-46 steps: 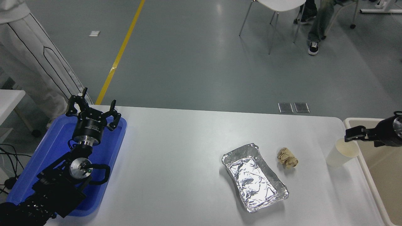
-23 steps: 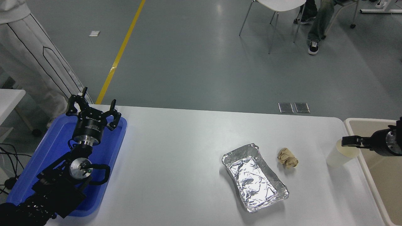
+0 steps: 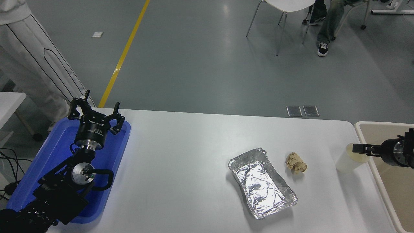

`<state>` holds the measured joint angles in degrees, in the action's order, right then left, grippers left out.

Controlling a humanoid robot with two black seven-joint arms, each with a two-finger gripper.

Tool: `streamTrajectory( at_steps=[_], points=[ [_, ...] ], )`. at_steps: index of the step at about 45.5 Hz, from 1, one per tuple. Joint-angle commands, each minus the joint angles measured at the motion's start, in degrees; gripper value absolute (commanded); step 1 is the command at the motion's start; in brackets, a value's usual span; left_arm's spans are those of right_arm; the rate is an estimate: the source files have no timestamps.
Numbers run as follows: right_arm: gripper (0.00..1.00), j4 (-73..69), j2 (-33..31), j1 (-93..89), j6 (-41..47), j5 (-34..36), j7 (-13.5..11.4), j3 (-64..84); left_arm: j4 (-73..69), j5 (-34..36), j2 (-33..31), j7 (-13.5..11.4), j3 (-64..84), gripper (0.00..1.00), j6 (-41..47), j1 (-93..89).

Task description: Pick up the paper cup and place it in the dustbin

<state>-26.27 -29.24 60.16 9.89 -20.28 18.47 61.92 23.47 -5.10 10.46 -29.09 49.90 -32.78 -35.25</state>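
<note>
The off-white paper cup (image 3: 345, 161) stands upright near the table's right edge, just left of the beige dustbin (image 3: 372, 127). My right gripper (image 3: 356, 149) comes in from the right edge, level across the dustbin's far-left corner. Its tip lies over the cup's rim and hides part of the opening. It is seen edge-on, so its state does not show. My left gripper (image 3: 94, 111) is parked open over the blue tray at the lower left, holding nothing.
A crumpled tan paper ball (image 3: 296, 162) lies left of the cup, with a crinkled foil tray (image 3: 262, 183) further left. The blue tray (image 3: 58, 152) sits at the table's left end. A person stands at far left; a chair and seated legs are beyond.
My right gripper has come down, from above the cup's rim to level with it. The cup and the left arm have not moved.
</note>
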Motion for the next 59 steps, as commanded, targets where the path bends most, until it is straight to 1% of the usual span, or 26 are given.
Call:
streamTrajectory(
  at_steps=[1, 3, 5, 7, 9, 11, 12, 15, 17, 30, 34, 45, 50, 59],
  points=[
    [0.58, -0.4, 0.5, -0.7, 0.0, -0.6, -0.7, -0.2, 0.0, 0.0, 0.0, 0.0, 0.0, 1.0, 0.0, 0.0],
    [0.49, -0.5, 0.5, -0.7, 0.0, -0.6, -1.0, -0.2, 0.0, 0.0, 0.0, 0.0, 0.0, 1.0, 0.0, 0.0],
    [0.39, -0.5, 0.5, -0.7, 0.4, -0.6, -1.7, -0.2, 0.0, 0.0, 0.0, 0.0, 0.0, 1.0, 0.0, 0.0],
    [0.31, -0.6, 0.5, -0.7, 0.5, -0.5, -2.5, -0.2, 0.0, 0.0, 0.0, 0.0, 0.0, 1.0, 0.0, 0.0],
    [0.19, -0.7, 0.6, -0.7, 0.7, -0.4, -3.4, -0.2, 0.0, 0.0, 0.0, 0.0, -0.1, 1.0, 0.0, 0.0],
    [0.05, -1.0, 0.6, -0.7, 0.7, -0.3, -4.4, -0.2, 0.0, 0.0, 0.0, 0.0, -0.1, 1.0, 0.0, 0.0],
    [0.0, -1.3, 0.6, -0.6, 0.8, -0.3, -4.8, -0.2, 0.0, 0.0, 0.0, 0.0, 0.0, 1.0, 0.0, 0.0],
    [0.0, -2.3, 0.5, -0.3, 0.9, 0.4, -5.7, -0.3, 0.0, 0.0, 0.0, 0.1, 0.0, 1.0, 0.0, 0.0],
    [0.0, -2.6, 0.5, -0.2, 0.9, 0.6, -5.9, -0.3, 0.0, 0.0, 0.0, 0.1, -0.1, 1.0, 0.0, 0.0],
    [0.0, -4.6, 0.1, 0.9, 1.1, 0.7, -6.0, -0.8, 0.0, 0.0, 0.0, 0.1, 0.0, 1.0, 0.0, 0.0],
    [0.0, -8.6, -1.2, 3.2, 1.1, 0.2, -5.9, -0.7, 0.0, 0.0, 0.0, 0.1, 0.0, 1.0, 0.0, 0.0],
    [0.0, -21.2, -7.0, 12.3, 1.1, -0.7, -5.8, 0.0, 0.1, 0.0, 0.0, 0.1, 0.0, 1.0, 0.0, 0.0],
    [0.0, -26.1, -9.4, 16.8, 1.1, -3.0, -5.8, 0.1, 0.1, 0.0, 0.0, 0.1, 0.0, 1.0, 0.0, -0.1],
    [0.0, -34.0, -11.1, 24.5, 1.3, -4.5, -5.6, 4.3, 0.1, 0.0, 0.0, 0.1, 0.0, 1.0, 0.0, -0.1]
  ],
)
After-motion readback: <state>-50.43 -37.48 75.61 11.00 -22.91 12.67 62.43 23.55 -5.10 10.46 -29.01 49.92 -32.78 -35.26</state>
